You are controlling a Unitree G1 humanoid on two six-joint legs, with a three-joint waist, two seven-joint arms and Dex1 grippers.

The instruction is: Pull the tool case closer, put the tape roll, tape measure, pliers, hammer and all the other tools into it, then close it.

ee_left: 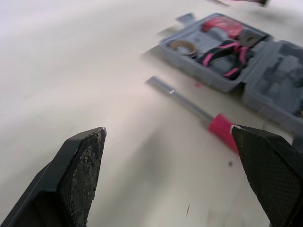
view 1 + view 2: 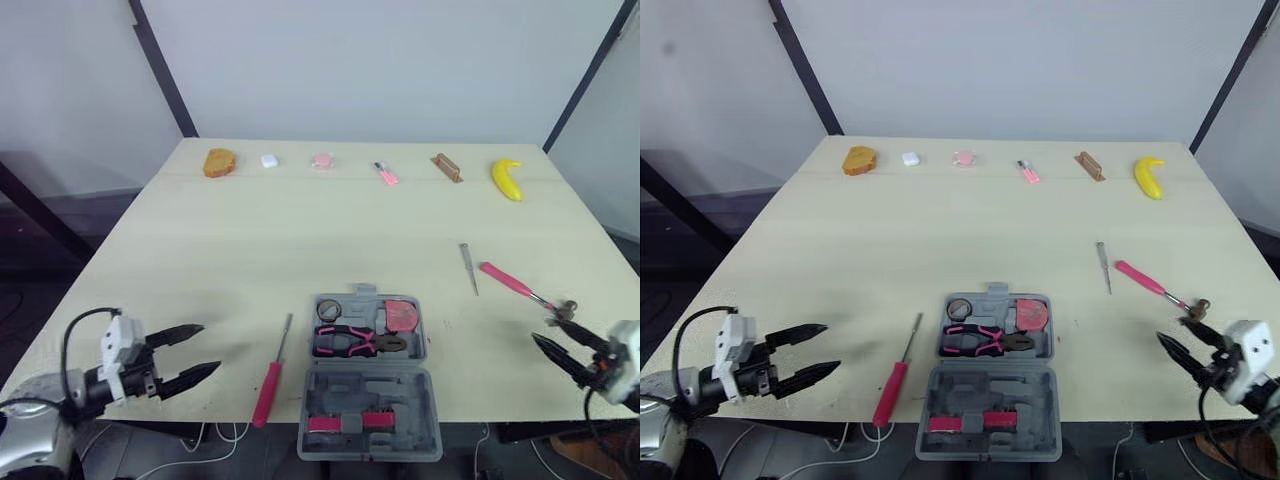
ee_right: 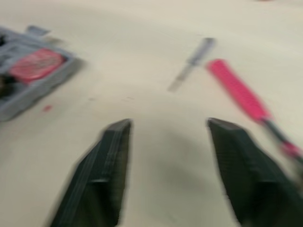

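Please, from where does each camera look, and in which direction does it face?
Head eyes: on the head, facing forward and down over the pale table; both arms show, left gripper and right gripper open.
Left wrist: along its own black fingers toward the red-handled screwdriver and open grey plastic tool case.
Right wrist: along its own fingers toward the pink-handled hammer.
Shared: both wrist views show the case.

Right wrist view smeared throughout: tool case cropped by the picture's edge, its contents a red blur. The hammer shaft runs out of frame and the head can't be made out.

Left wrist view: screwdriver handle end hidden behind a finger of the left claw; case lid cropped.

Far desk edge: white item and pink item too small to name.
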